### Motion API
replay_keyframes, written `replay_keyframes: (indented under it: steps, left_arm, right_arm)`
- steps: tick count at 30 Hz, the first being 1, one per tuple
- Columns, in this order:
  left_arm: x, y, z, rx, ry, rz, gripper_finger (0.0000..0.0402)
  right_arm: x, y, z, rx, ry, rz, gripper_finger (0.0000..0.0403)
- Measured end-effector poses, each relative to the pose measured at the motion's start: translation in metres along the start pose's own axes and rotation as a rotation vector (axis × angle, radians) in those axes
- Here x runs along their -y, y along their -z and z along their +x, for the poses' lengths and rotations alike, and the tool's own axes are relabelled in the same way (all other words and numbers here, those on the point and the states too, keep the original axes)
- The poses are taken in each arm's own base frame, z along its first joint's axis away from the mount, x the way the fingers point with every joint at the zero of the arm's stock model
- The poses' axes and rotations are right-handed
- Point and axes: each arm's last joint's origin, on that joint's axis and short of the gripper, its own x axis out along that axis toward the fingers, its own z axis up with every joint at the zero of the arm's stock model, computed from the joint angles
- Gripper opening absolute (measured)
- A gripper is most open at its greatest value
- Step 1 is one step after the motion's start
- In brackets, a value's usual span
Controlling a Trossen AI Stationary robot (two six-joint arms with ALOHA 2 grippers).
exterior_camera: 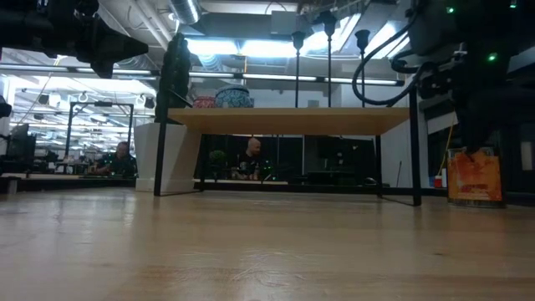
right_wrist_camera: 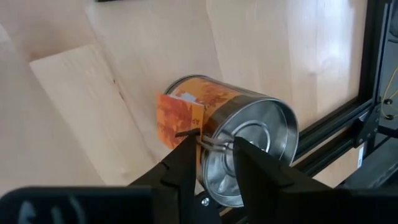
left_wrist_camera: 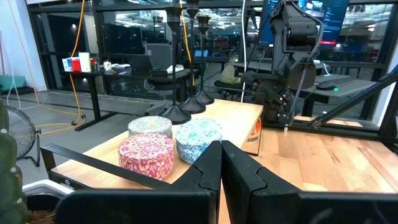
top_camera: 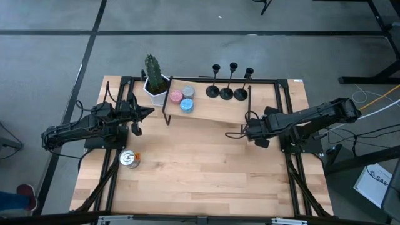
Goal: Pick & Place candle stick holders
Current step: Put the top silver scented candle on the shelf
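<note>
- The three candle stick holders [top_camera: 227,92] stand in a row at the far right of the raised shelf [top_camera: 212,111], none gripped.
- The right gripper [right_wrist_camera: 216,152] is part open around the orange can's pull ring; a thin place to grip, so the can may swing or drop.
- The left gripper [left_wrist_camera: 221,163] is closed and empty near the three round tins [left_wrist_camera: 168,144], and might knock them.

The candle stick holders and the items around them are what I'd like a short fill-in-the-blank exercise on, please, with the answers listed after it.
1. The number of candle stick holders standing on the raised shelf is ____.
2. The right gripper is part open around the pull tab of an orange-labelled ____.
3. The left gripper has its fingers ____.
4. Beside the three round tins, at the shelf's left end, stands a potted ____.

Missing words: three; can; shut; cactus
</note>
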Motion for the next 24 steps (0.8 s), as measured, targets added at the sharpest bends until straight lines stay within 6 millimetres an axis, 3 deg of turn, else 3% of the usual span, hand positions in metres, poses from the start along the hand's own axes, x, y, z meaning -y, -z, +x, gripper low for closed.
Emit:
replay_keyframes:
  steps: [15,24]
  left_arm:
    - [0.0000,0.0000,0.0000,0.000,0.000,0.000,0.0006]
    - [0.0000,0.0000,0.0000,0.000,0.000,0.000,0.0006]
  right_arm:
    - [-0.0006,-0.0045,0.0009,0.021,-0.040,0.055,0.0105]
    - [-0.0005,-0.0042,0.0006,0.017,-0.042,0.063,0.0042]
